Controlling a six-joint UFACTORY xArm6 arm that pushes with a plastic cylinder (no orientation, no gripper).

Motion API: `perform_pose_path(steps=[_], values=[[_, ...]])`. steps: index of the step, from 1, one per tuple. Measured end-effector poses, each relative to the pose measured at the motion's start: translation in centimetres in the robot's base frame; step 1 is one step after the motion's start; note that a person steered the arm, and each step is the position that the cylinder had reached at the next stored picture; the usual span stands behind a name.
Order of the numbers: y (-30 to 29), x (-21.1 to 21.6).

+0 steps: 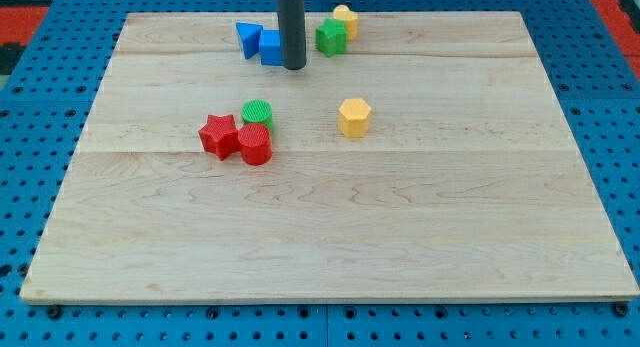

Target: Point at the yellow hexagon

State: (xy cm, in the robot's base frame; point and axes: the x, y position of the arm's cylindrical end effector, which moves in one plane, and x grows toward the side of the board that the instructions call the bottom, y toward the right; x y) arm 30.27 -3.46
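Note:
The yellow hexagon [354,117] lies on the wooden board [330,237], a little right of the middle and in its upper half. My tip [293,66] rests on the board near the view's top, up and to the left of the yellow hexagon and well apart from it. The rod rises straight up out of the view. My tip stands right next to a blue block [271,48], on its right side.
A blue triangle-like block [248,38] sits left of the blue block. A green block [331,36] and a yellow block [346,20] sit right of the rod. A red star [218,136], a red cylinder [255,145] and a green cylinder [257,112] cluster left of centre.

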Motion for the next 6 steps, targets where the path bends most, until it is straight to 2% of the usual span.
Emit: perform_pose_path(steps=[1, 2, 3, 4, 5, 6], values=[[2.8, 0.6], [10.5, 4.1], [16.2, 10.1], [11.7, 14.0], [6.5, 12.7], [5.4, 9.7]])
